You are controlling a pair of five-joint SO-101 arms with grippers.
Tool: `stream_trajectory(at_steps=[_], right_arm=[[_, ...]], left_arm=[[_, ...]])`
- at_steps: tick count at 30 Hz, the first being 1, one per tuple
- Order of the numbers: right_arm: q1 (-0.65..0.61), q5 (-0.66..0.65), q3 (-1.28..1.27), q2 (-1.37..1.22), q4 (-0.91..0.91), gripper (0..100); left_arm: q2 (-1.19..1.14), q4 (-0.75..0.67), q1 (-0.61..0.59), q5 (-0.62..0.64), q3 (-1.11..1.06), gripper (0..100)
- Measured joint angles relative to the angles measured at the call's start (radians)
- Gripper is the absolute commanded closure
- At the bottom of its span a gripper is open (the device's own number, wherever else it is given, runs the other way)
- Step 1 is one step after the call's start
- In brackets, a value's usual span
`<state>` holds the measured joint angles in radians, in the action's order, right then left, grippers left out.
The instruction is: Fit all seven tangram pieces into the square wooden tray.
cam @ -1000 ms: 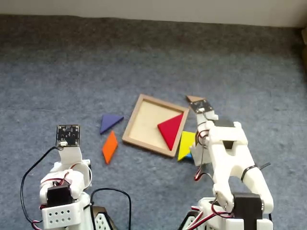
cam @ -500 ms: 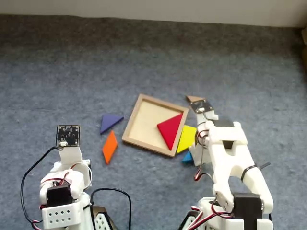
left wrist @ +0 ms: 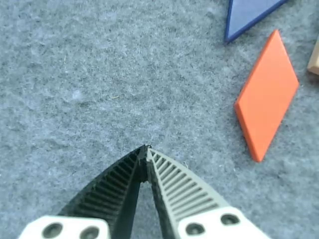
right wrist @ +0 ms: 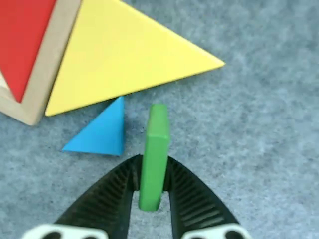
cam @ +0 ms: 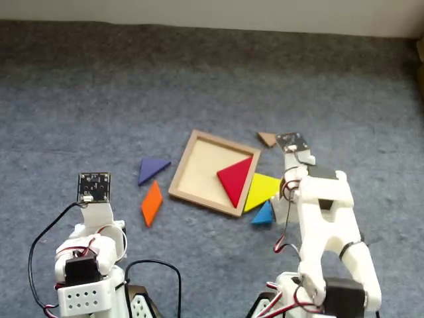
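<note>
The square wooden tray (cam: 192,177) lies mid-table with a red triangle (cam: 236,180) in its right part. A yellow triangle (cam: 262,189) leans on the tray's right rim, also the yellow triangle (right wrist: 124,62) in the right wrist view. A small blue triangle (cam: 264,212) lies just below it. My right gripper (right wrist: 151,186) is shut on a green piece (right wrist: 154,154) held on edge, beside the blue triangle (right wrist: 99,134). Left of the tray lie a purple triangle (cam: 152,168) and an orange parallelogram (cam: 152,203). My left gripper (left wrist: 145,152) is shut and empty over carpet, near the orange parallelogram (left wrist: 267,97).
A tan triangle (cam: 267,138) lies beyond the tray's right corner, close to the right arm's camera board (cam: 292,142). The blue-grey carpet (cam: 132,93) is open at the back and far left. A purple triangle (left wrist: 249,12) shows at the left wrist view's edge.
The right arm has shifted right and back a little. The yellow triangle has slid up along the tray's right rim, and the blue triangle is now uncovered beside the arm. The left arm is still.
</note>
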<state>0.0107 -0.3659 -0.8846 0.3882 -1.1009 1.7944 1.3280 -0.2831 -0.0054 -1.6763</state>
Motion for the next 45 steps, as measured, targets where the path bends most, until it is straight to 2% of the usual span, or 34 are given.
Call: stream_trajectory(at_steps=[7, 19, 30, 36, 45], right_arm=[[-0.012, 0.0, 0.0, 0.226, -0.086, 99.2], [-0.336, 0.207, 0.15, 0.264, -0.087, 99.2], [-0.58, 0.269, 0.414, -0.089, -0.087, 99.2], [-0.603, 0.334, 0.463, -0.275, -0.008, 99.2], [-0.608, 0.339, 0.466, -0.376, 0.058, 99.2]], left_arm=[[0.0, 0.0, 0.0, 0.0, 0.0, 99], [0.0, 0.0, 0.0, 0.0, 0.0, 99], [0.0, 0.0, 0.0, 0.0, 0.0, 99], [0.0, 0.0, 0.0, 0.0, 0.0, 99], [0.0, 0.0, 0.0, 0.0, 0.0, 99]])
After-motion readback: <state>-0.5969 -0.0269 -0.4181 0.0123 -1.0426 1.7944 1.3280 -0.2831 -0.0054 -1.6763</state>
